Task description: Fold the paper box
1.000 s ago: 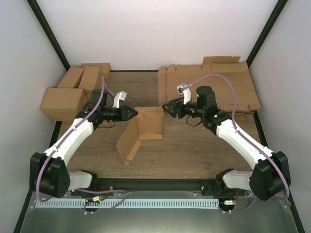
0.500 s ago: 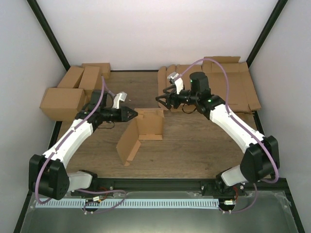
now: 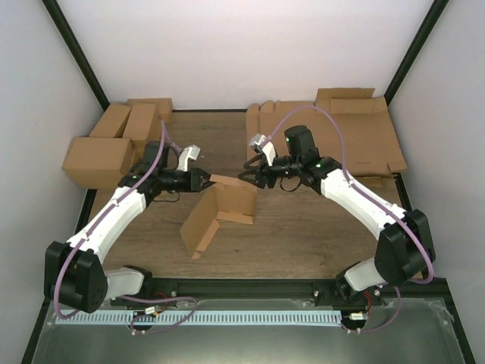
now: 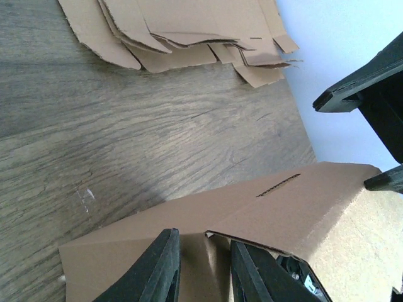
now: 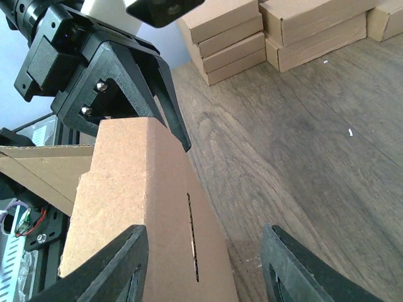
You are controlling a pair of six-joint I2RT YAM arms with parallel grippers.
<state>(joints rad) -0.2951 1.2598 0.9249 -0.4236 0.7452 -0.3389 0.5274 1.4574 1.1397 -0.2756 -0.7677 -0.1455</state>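
The paper box (image 3: pixel 227 203) is a plain brown cardboard piece standing half folded in the middle of the table, with one long flap hanging toward the near left. My left gripper (image 3: pixel 206 180) is shut on the upper left corner of its upright panel; in the left wrist view the cardboard (image 4: pixel 283 214) passes between the two black fingers (image 4: pixel 157 270). My right gripper (image 3: pixel 250 171) is at the panel's upper right edge. In the right wrist view its jaws (image 5: pixel 203 231) are open and straddle the slotted panel (image 5: pixel 138 189), with a wide gap on the right side.
Several finished brown boxes (image 3: pixel 114 140) stand at the back left. A pile of flat brown sheets (image 3: pixel 345 129) lies at the back right. The table's near edge carries the arm bases and a metal rail (image 3: pixel 227 315).
My right gripper has swung left and down onto the panel's top right edge. The box's upright panel has turned and tilted slightly. The left gripper keeps its hold.
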